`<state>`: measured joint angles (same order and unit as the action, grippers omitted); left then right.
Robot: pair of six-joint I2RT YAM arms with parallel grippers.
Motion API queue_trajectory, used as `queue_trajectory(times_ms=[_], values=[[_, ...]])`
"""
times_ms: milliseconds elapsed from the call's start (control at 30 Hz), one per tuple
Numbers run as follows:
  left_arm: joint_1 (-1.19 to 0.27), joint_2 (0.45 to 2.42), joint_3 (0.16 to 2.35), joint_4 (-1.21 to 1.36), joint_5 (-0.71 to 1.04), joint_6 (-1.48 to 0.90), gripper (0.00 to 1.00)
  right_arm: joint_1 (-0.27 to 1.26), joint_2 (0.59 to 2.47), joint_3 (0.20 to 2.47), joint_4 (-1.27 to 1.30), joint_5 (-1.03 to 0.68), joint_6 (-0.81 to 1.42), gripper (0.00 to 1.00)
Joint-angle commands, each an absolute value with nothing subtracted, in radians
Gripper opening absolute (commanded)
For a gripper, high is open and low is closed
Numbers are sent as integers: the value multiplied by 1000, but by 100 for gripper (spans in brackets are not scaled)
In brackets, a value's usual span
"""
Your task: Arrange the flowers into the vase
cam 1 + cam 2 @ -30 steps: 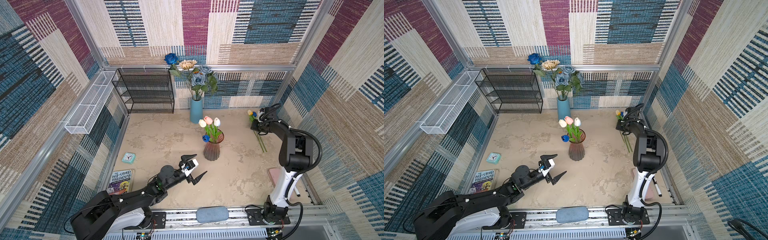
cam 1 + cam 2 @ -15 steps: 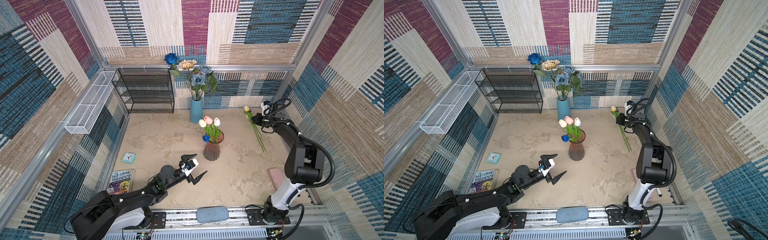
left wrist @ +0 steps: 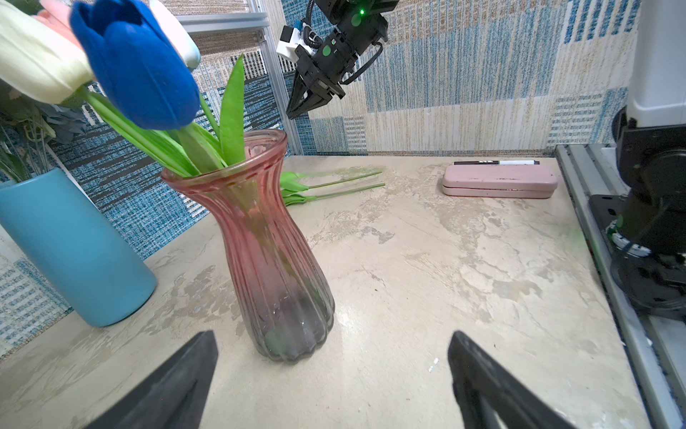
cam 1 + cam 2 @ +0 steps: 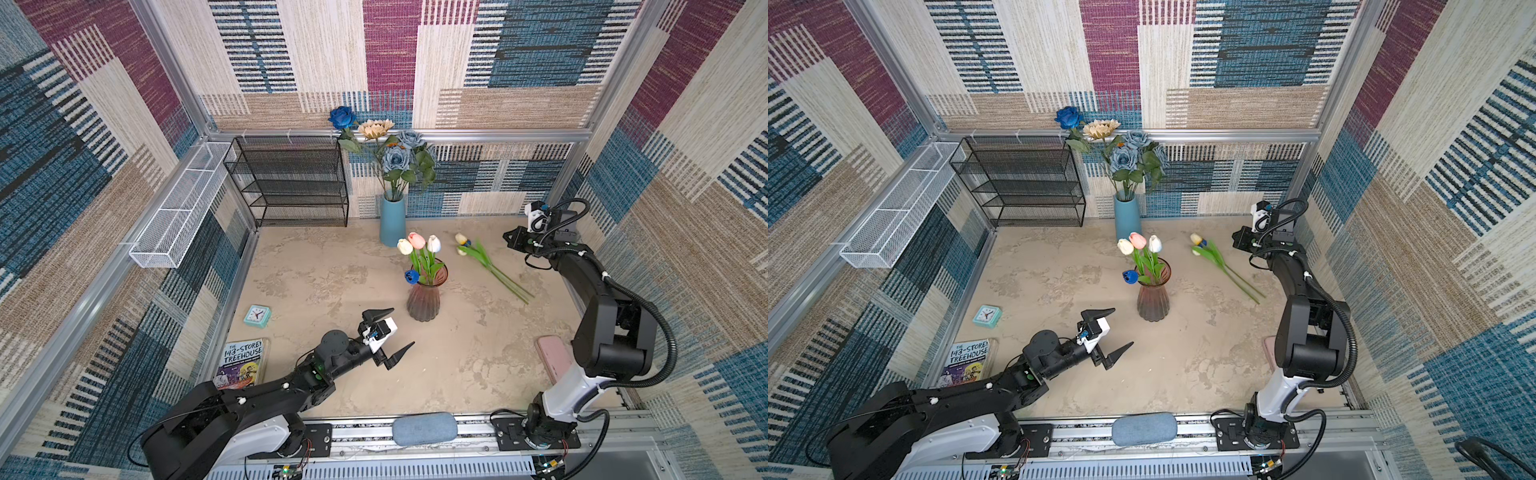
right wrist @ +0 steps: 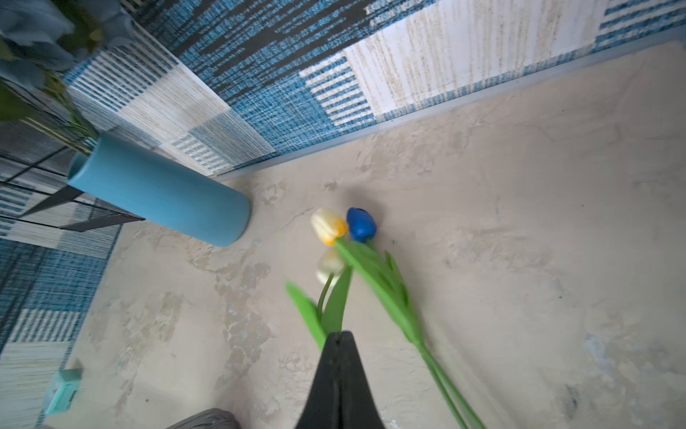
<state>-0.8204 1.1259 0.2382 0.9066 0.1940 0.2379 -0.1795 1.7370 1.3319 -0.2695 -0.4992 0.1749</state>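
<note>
Right wrist view, blurry: right gripper point(image 5: 339, 336) pinched together, probably empty, hovering by loose tulips point(image 5: 328, 230) right of pink vase point(image 4: 424, 297); left gripper point(image 4: 403, 326) spread wide near it. Could shove them away if lowered closed.

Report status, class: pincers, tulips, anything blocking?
Left pincer open near pink vase. Right pincer shut, empty. Loose tulips lying on table. Nothing blocks the vase.

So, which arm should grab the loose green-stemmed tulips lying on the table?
Probably right. The right gripper, shut, hangs near those tulips; the open left gripper sits in front of the ribbed pink glass vase.
</note>
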Motion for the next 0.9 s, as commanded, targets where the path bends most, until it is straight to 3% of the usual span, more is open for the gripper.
queue_trajectory(times_ms=[0, 100, 167, 267, 400, 667, 733, 867], values=[[-820, 1132, 247, 901, 213, 253, 100, -167, 1770, 1313, -331, -423, 117, 11], [-821, 1133, 249, 904, 213, 254, 100, -156, 1770, 1268, -314, -400, 102, 20], [-821, 1134, 248, 903, 215, 252, 100, -155, 1789, 1259, -312, -355, 87, 33], [-821, 1143, 252, 904, 219, 252, 100, -141, 1863, 1315, -365, -288, 37, 40], [-821, 1156, 258, 905, 219, 257, 100, -95, 1925, 1367, -392, -139, -72, 57], [-822, 1158, 259, 903, 216, 263, 100, -59, 1946, 1401, -485, -222, -246, 52], [-822, 1157, 259, 900, 215, 263, 100, -33, 1925, 1382, -532, -270, -316, 57], [-822, 1176, 264, 911, 219, 262, 100, 57, 1932, 1379, -686, -199, -436, 62]])
